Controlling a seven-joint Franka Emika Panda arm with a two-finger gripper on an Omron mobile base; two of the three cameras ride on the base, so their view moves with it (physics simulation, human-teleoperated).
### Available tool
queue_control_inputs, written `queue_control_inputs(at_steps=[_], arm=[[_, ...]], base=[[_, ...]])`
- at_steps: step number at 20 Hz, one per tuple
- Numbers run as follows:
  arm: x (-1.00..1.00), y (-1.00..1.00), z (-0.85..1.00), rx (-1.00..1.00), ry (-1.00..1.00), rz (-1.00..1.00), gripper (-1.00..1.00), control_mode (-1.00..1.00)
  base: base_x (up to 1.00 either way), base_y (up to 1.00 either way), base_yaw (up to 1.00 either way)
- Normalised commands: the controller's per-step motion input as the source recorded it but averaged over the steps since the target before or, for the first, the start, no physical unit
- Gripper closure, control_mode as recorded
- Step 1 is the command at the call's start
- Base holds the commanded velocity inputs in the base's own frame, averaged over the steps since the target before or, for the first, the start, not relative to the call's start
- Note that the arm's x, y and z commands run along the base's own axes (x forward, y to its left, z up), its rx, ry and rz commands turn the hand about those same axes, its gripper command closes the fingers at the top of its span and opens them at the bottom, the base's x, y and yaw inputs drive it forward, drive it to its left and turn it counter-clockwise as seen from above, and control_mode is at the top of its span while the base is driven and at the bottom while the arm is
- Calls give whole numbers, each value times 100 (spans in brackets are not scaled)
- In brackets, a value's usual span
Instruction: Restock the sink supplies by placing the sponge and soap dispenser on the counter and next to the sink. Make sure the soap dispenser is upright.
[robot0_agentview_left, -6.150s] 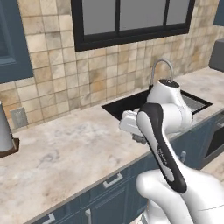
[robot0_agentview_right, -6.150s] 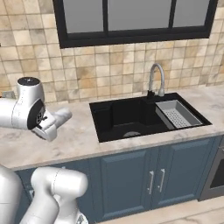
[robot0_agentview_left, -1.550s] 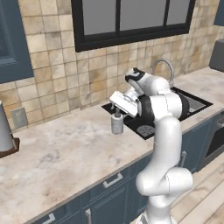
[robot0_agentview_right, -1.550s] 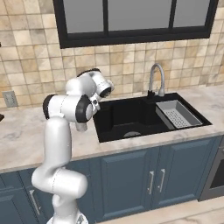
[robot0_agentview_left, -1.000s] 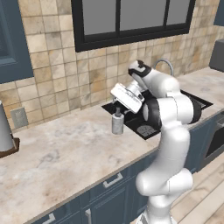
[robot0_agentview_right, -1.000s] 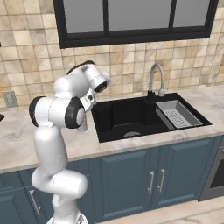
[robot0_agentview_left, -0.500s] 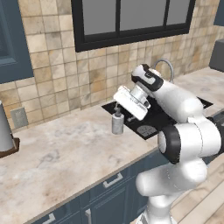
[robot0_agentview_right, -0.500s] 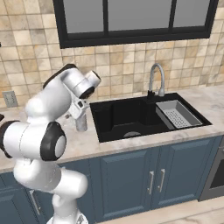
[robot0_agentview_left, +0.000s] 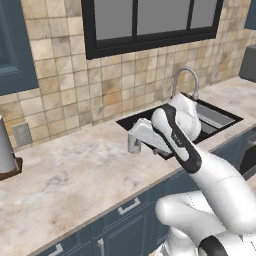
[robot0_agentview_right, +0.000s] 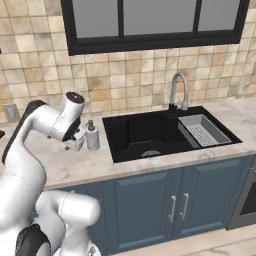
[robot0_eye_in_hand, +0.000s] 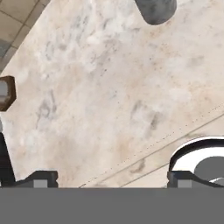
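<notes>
Beside sink (robot0_agentview_right: 150, 131), upright soap dispenser (robot0_agentview_right: 92, 135).

Soap dispenser (robot0_eye_in_hand: 155, 9) — probably — cut by the hand view's top edge; arm hides its top (robot0_agentview_left: 133, 145).

base views flank; hand view looks down.

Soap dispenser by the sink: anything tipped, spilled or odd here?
Nothing stands out. The soap dispenser stands upright on the counter just left of the sink, apart from the open gripper.
</notes>
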Motion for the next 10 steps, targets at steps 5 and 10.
queue_control_inputs(at_steps=[5,10], arm=[[-100,0,17,-14,-40,0,-100,-100],[-70,0,0,-2,-19,0,-100,-100]], base=[[0,0,0],[0,0,0]])
